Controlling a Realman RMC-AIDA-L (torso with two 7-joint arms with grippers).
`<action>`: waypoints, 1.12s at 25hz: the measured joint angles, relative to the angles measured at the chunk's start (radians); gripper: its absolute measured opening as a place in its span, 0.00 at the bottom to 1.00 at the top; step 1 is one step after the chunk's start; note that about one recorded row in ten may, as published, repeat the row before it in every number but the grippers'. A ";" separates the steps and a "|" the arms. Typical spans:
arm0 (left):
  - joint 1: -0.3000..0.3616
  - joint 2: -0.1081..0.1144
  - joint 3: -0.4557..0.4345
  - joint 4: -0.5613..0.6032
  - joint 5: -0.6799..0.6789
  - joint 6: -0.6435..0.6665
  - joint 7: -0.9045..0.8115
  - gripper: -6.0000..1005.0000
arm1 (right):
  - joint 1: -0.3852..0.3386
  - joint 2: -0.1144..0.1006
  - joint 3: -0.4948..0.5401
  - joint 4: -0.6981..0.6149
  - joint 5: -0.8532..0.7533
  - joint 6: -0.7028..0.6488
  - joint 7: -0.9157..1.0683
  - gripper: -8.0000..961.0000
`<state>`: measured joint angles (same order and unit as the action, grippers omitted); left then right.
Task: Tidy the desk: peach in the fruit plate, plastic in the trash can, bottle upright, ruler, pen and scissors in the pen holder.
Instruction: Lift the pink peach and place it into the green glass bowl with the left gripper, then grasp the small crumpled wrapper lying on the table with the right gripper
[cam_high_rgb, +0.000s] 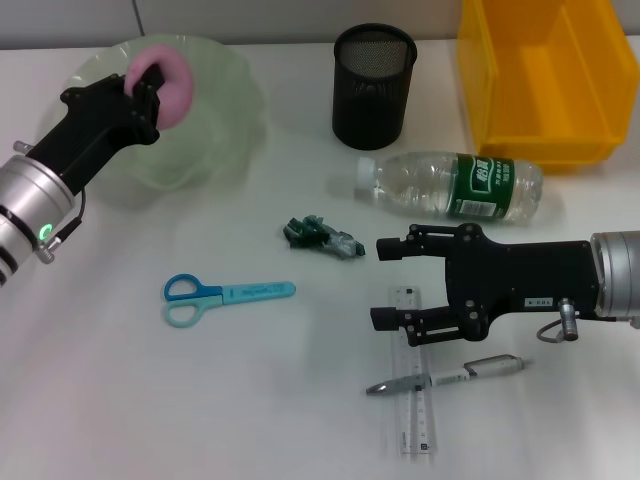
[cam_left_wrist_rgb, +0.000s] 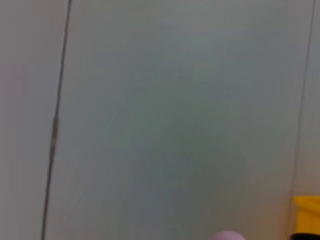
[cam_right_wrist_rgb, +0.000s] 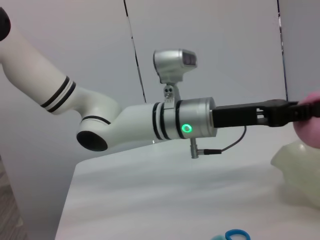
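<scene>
Left tool (cam_high_rgb: 150, 88) clamps peach (cam_high_rgb: 170, 82) above fruit plate (cam_high_rgb: 215, 120); right tool (cam_high_rgb: 385, 283) spread

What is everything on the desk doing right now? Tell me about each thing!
peach: held by the left end effector over the fruit plate
bottle: lying on its side, cap on
scissors: closed, flat on the desk
plastic: crumpled, on the desk
ruler: flat, under the pen
pen holder: upright
right end effector: open, above the ruler
</scene>
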<state>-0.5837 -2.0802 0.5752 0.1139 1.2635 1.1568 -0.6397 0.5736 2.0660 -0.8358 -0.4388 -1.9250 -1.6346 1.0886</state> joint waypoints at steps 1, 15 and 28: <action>0.000 0.000 0.000 0.000 0.000 0.000 0.000 0.15 | 0.000 0.000 0.000 0.000 0.000 0.000 0.000 0.85; -0.039 0.000 0.004 -0.021 -0.081 -0.126 0.049 0.30 | 0.006 0.002 0.002 0.000 0.002 0.015 0.001 0.85; -0.046 0.000 0.000 -0.021 -0.083 -0.138 0.050 0.74 | 0.015 0.005 0.003 0.000 0.003 0.028 0.004 0.85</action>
<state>-0.6300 -2.0800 0.5751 0.0931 1.1810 1.0192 -0.5895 0.5881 2.0707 -0.8329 -0.4388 -1.9219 -1.6067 1.0926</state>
